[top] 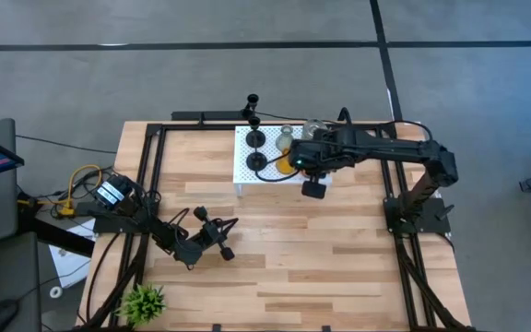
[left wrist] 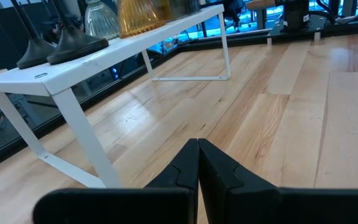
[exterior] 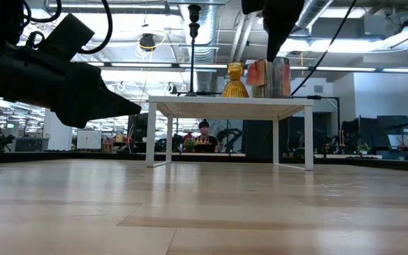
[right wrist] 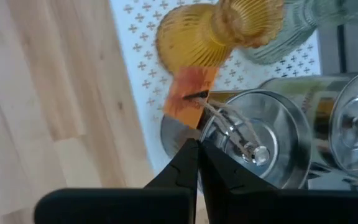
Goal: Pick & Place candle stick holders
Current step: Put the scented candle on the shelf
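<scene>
While both arms hang idle above the wooden table (top: 339,267), the scene reads as follows.

Stand: a small white perforated metal shelf on thin legs (top: 243,164) sits at the far middle of the table and carries all the holders.

Black holders: two black candle stick holders with round disc bases and slim stems (top: 256,140) (top: 255,161) stand at the shelf's left end, one behind the other.

Amber holder: a squat ribbed amber-orange glass candle stick holder (right wrist: 197,34) stands upright on the shelf, right of the black pair.

Pale holder: a squat ribbed pale-green glass candle stick holder (right wrist: 291,28) stands just beside the amber one, nearly touching.

Tins: shiny silver round metal containers (right wrist: 260,146) lie on the shelf's right part, an orange tag beside them.

Right gripper (right wrist: 197,149): poised over the shelf's right end above the tins, fingers clenched together, grasping nothing.

Left gripper (left wrist: 197,149): low over the table's near left, pointing toward the shelf, fingers pressed together and empty.
</scene>
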Robot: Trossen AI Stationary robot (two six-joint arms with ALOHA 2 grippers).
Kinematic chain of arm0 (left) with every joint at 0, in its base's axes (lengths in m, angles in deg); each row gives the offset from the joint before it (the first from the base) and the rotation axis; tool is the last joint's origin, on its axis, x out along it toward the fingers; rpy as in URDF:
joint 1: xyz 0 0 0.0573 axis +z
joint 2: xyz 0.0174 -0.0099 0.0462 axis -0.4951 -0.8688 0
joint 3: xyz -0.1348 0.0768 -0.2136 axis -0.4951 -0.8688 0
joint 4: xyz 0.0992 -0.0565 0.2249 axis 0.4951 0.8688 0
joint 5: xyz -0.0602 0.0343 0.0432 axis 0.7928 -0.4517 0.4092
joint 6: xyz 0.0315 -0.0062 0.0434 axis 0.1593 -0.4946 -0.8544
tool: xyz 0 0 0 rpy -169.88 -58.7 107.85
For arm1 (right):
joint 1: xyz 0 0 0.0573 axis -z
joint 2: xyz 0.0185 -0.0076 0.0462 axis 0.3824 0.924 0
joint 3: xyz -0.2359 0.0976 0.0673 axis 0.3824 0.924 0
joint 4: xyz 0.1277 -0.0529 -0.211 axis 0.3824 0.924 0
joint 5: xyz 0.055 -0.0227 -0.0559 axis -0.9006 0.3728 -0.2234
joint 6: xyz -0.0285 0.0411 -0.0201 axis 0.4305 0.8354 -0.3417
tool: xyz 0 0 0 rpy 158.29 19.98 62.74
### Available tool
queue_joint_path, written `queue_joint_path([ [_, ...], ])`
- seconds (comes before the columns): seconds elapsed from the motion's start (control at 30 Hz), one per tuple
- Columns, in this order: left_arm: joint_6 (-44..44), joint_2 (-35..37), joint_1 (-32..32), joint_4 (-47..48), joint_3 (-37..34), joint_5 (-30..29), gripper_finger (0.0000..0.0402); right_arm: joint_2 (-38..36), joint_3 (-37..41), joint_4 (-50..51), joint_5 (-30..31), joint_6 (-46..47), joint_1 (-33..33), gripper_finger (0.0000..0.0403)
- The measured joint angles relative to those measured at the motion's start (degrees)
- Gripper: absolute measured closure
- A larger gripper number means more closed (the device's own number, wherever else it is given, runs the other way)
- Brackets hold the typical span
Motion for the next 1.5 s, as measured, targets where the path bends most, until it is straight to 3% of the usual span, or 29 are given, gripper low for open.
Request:
queue_joint_path([
  [0.8, 0.0, 0.0, -0.22, 0.0, 0.0, 0.02, 0.0396, 0.15, 0.1, 0.62, -0.2, -0.47, 0.37, 0.0403],
  [0.93, 0.0, 0.0, -0.22, 0.0, 0.0, 0.0, 0.0396, 0.25, 0.21, 0.51, 2.09, -0.47, 0.33, 0.0398],
  [1.03, 0.0, 0.0, -0.22, 0.0, 0.0, 0.0, 0.0396, 0.4, 0.34, 0.59, 4.26, -0.47, 0.33, 0.0385],
  [1.5, 0.0, 0.0, -0.22, 0.01, 0.0, 0.0, 0.0396, 0.49, -2.51, 3.57, 3.49, -0.49, -1.95, 0.0272],
])
